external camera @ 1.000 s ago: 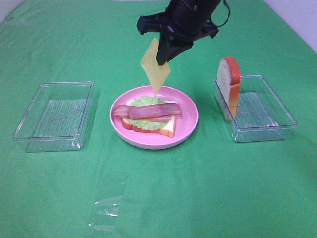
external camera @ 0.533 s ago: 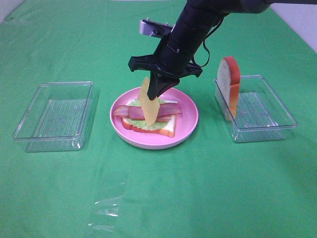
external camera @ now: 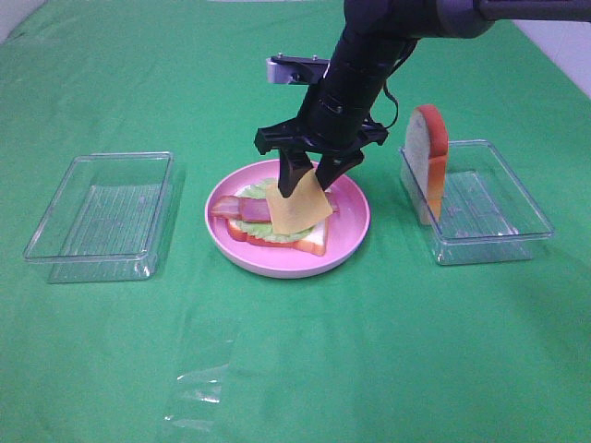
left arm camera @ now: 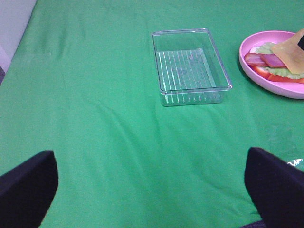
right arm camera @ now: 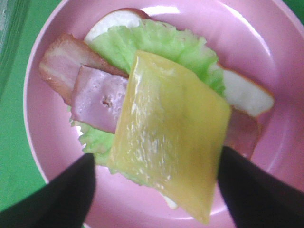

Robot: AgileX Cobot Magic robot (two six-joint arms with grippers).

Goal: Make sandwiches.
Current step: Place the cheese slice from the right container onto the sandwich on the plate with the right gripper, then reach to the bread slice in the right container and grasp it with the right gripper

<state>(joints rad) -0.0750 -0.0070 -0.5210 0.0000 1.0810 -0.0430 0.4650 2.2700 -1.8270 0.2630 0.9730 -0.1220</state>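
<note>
A sandwich stack (external camera: 268,226) lies on the round pink plate (external camera: 355,226): white bread, green lettuce, reddish-brown bacon. A yellow cheese square (external camera: 298,205) rests tilted on top of it. My right gripper (external camera: 305,183) hangs just over the stack, its fingers spread either side of the cheese's upper edge. In the right wrist view the cheese (right arm camera: 171,142) lies over bacon (right arm camera: 95,92) and lettuce (right arm camera: 156,45), and the gripper (right arm camera: 156,156) is open. My left gripper (left arm camera: 149,156) is open and empty over bare cloth, out of the high view. A second bread slice (external camera: 427,161) stands upright in the right tray.
A clear plastic tray (external camera: 503,226) stands right of the plate, holding the bread slice. An empty clear tray (external camera: 55,254) stands left of it, also in the left wrist view (left arm camera: 194,97). A crumpled clear film (external camera: 199,388) lies on the green cloth near the front.
My right gripper came down from above the plate with the cheese, laid it on the bacon and lettuce, and opened its fingers. The left arm's view has no earlier frame.
</note>
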